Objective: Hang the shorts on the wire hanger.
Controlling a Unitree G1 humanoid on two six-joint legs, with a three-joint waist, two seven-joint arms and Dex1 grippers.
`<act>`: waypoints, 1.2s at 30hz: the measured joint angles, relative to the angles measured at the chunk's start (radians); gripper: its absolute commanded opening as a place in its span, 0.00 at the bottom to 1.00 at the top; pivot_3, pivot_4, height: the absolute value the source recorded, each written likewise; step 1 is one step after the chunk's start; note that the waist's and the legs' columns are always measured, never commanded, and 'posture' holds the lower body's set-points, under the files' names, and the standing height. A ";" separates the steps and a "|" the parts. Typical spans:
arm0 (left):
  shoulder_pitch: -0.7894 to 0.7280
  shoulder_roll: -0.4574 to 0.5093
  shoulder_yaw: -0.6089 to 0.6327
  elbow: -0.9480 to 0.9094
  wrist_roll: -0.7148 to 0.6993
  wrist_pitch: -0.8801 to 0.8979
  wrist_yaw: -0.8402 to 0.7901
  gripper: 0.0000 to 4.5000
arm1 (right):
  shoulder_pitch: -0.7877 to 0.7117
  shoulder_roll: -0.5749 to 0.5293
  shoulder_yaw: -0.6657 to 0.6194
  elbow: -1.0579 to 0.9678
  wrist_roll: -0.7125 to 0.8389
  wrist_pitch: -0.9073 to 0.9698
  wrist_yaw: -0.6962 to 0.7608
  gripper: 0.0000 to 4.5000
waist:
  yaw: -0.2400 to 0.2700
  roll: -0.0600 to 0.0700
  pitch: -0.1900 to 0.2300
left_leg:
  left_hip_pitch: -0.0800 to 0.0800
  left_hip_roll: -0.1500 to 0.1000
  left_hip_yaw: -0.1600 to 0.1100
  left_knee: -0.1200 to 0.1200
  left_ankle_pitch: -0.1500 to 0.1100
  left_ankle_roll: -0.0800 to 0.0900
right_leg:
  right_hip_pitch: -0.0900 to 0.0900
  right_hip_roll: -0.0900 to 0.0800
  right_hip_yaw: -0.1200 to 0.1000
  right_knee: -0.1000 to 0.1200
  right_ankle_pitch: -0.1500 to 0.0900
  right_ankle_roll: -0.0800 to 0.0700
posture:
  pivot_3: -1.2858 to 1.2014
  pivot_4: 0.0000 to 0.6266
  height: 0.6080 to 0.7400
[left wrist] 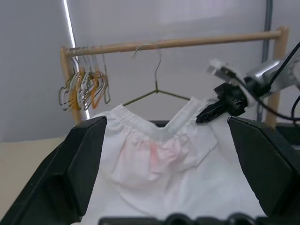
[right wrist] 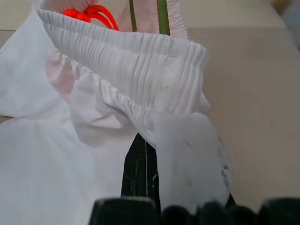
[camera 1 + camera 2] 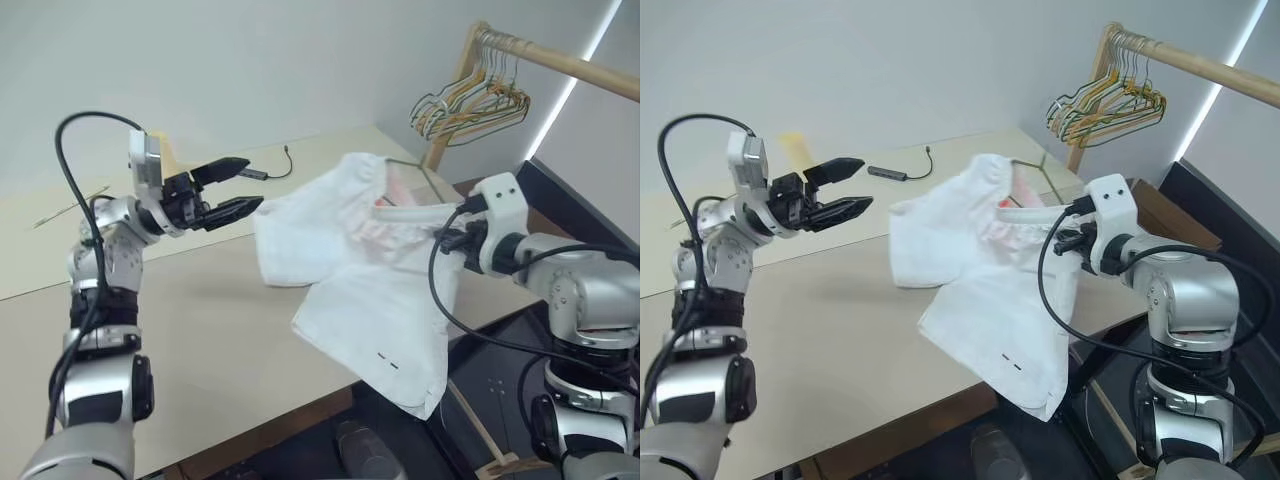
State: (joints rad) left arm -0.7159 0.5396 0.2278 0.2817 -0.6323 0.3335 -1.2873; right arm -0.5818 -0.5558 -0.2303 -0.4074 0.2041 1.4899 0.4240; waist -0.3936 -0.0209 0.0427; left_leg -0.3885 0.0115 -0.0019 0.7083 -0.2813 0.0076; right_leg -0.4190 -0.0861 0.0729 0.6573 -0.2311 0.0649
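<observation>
Over the table's (image 3: 200, 330) right edge we hold the shorts (image 3: 370, 290) by the waistband in our right gripper's (image 3: 1068, 243) clamped jaws, left gripper (image 3: 240, 188) empty with jaws apart, and we judge the waistband already has the wire hanger (image 1: 157, 89) inside it.

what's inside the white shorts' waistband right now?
The thin dark wire hanger: its hook and both shoulders rise out of the gathered waistband of the white thin-fabric shorts. Its lower bar and ends are covered by fabric. The right gripper pinches the waistband.
</observation>
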 measured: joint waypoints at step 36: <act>0.185 -0.145 0.014 -0.439 -0.198 0.107 0.342 1.00 | -0.465 0.028 -0.247 0.897 -0.313 -0.536 -0.685 0.00 | -0.088 0.001 0.000 | 0.021 -0.013 0.002 -0.011 0.000 0.009 | 0.033 -0.009 0.002 -0.030 0.001 0.014 | 0.37 0.00 1.00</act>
State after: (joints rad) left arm -0.5313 0.3945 0.2417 -0.1571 -0.8304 0.4404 -0.9450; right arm -1.0468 -0.5275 -0.4774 0.4898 -0.1086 0.9543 -0.2608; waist -0.4814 -0.0199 0.0424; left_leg -0.3671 -0.0020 0.0001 0.6976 -0.2813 0.0165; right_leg -0.3860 -0.0955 0.0747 0.6276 -0.2303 0.0784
